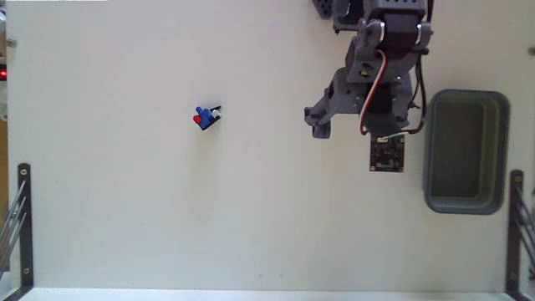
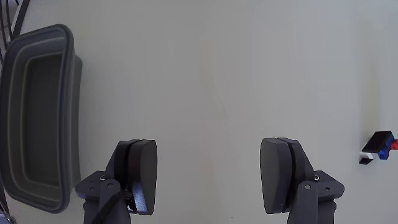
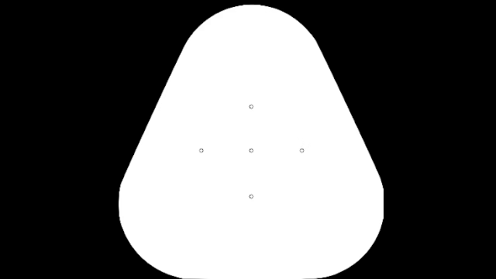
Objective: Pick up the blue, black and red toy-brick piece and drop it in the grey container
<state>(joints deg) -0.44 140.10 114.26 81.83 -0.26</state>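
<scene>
A: Position of the brick (image 1: 206, 117)?

B: In the fixed view it lies on the bare table (image 1: 125, 209), left of centre and somewhat nearer the top edge than the bottom one. Blue and red parts face left, black and a white speck face right. Nothing touches it. In the wrist view the same brick (image 2: 378, 147) sits at the far right edge, black part uppermost, blue and red partly cut off by the frame.

A: The bin (image 1: 465, 151)?

B: Dark grey, rounded rectangle, thick rim, standing near the table's right edge in the fixed view, its long side running top to bottom. Its inside shows nothing but shadow. In the wrist view the bin (image 2: 37, 118) fills the left side.

A: Arm and claw?

B: The arm (image 1: 380, 58) enters from the top edge, right of centre, just beside the bin on its left and well apart from the brick. A small black board (image 1: 387, 154) hangs at its lower end. The claw (image 2: 209, 174) is spread wide in the wrist view: both dark fingers (image 2: 142, 173) stand apart with bare table between them, and they hold nothing.

A: Anything else?

B: Dark metal frames (image 1: 22, 226) stand at the lower left and lower right corners.
</scene>
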